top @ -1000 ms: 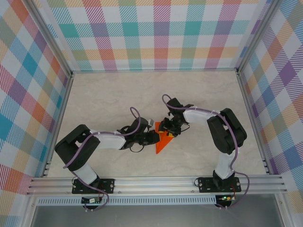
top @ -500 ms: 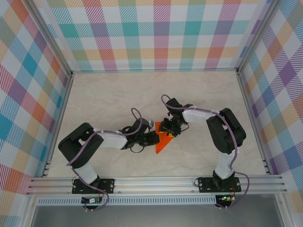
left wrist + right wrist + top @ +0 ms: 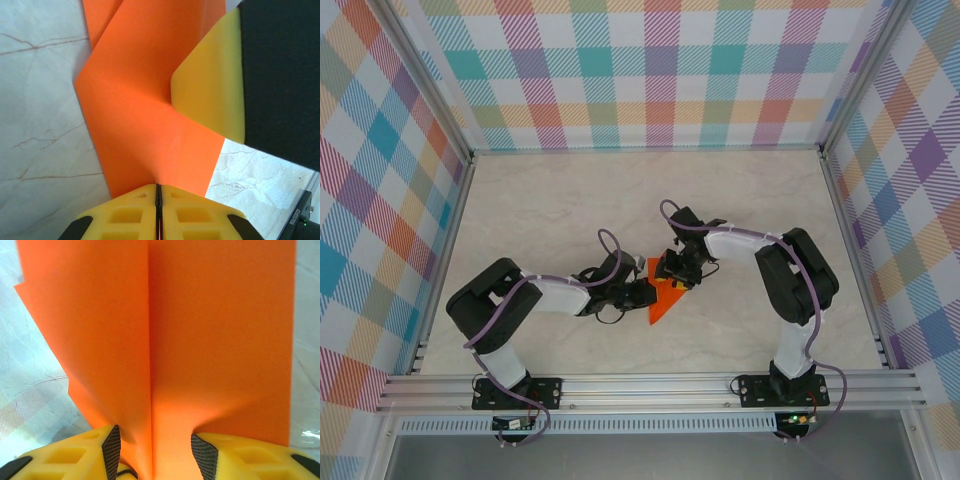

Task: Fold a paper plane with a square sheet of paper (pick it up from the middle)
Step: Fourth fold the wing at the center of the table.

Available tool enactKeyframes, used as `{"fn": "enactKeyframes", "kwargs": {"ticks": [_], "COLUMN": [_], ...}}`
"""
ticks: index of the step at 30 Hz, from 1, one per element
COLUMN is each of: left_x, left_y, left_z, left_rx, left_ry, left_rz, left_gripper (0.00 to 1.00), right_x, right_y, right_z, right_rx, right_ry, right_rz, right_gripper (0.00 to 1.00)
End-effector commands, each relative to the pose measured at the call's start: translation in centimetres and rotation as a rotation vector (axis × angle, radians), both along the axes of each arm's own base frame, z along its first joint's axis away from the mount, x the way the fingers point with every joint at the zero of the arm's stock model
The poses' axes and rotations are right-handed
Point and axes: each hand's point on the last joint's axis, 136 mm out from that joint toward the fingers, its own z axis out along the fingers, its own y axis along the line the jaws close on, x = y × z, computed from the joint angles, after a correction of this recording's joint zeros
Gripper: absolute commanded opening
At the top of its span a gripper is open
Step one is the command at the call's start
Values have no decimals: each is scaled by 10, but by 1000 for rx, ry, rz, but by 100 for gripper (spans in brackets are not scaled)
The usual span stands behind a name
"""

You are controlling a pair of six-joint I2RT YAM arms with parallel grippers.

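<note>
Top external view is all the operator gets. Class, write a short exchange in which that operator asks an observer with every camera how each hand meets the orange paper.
Operator: Is the left hand actually gripping the orange paper?
Observer: Yes. The left wrist view shows its jaws shut on the paper's near edge.
Operator: And the right hand?
Observer: The right wrist view shows its fingers apart, with the paper and its lengthwise crease running between them.
</note>
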Motion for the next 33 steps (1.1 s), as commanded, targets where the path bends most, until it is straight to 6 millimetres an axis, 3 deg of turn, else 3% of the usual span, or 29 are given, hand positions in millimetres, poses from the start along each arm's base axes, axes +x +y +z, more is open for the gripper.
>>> {"fn": "enactKeyframes", "kwargs": {"ticks": [1, 11, 16, 20, 29, 33], "left_x": [2, 0, -5, -10, -17, -18], "left_y": [-4, -1, 5, 9, 14, 13], "left_z": [-1, -8, -15, -19, -29, -31], "left_rx": [3, 38, 85, 118, 178, 180], "left_ry": [-7, 11, 37, 56, 90, 95], "left_rz": [-18, -25, -38, -60, -104, -112], "left_gripper": [9, 7, 4, 1, 0, 0], "right_x": [-44, -45, -39, -25, 8, 11], "right_y": [-71, -73, -66, -51, -15, -6], "right_z": [-91, -91, -78, -48, 50, 66], "right_rx": [-363, -369, -336, -260, -8, 76], "right_ry": [133, 133, 114, 52, -191, -267], "right_rz": [19, 16, 13, 12, 46, 77], "right_gripper": [49, 45, 44, 46, 50, 43]}}
